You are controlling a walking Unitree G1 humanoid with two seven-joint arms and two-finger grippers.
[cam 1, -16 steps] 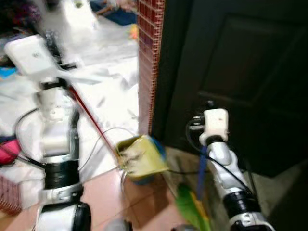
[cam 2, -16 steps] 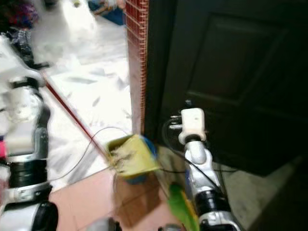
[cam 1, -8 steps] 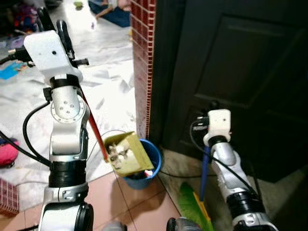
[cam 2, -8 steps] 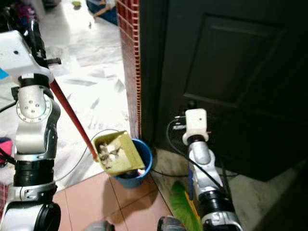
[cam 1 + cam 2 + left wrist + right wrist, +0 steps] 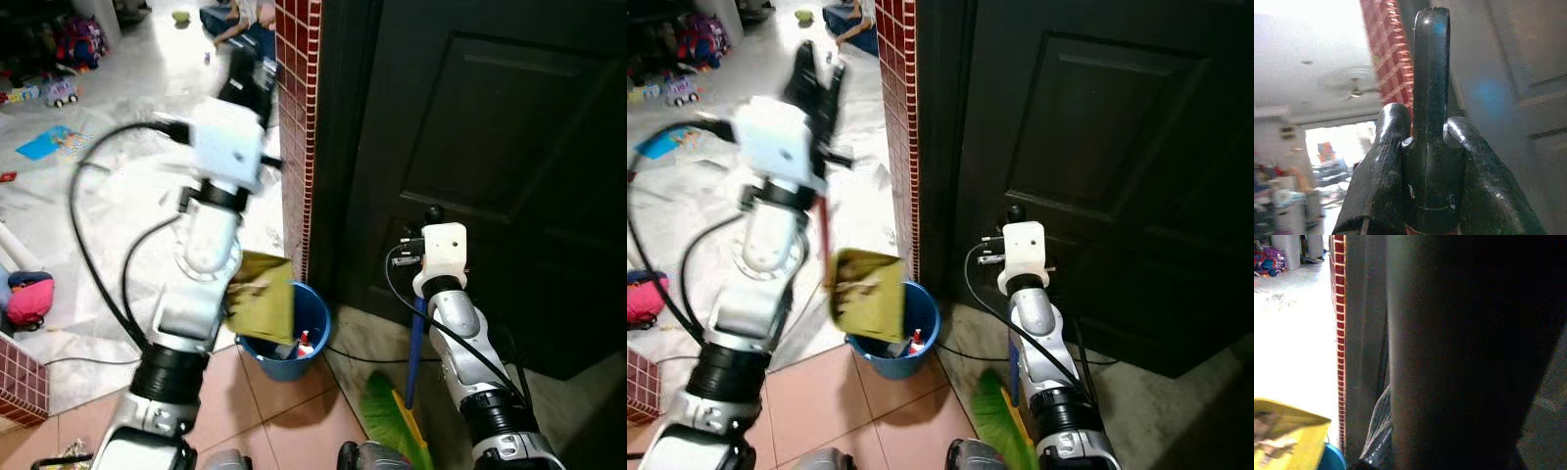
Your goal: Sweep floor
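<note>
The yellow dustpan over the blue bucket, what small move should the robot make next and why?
Probably tip the yellow dustpan a little steeper over the blue bucket. The left gripper is shut on the dustpan's handle, the pan hangs tilted above the bucket's rim, and bits of debris cling inside it. The right gripper rests by the broom.

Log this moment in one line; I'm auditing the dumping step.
left gripper: shut on dustpan handle | yellow dustpan: tipped over blue bucket | right arm: holds blue-handled broom upright by dark door
</note>
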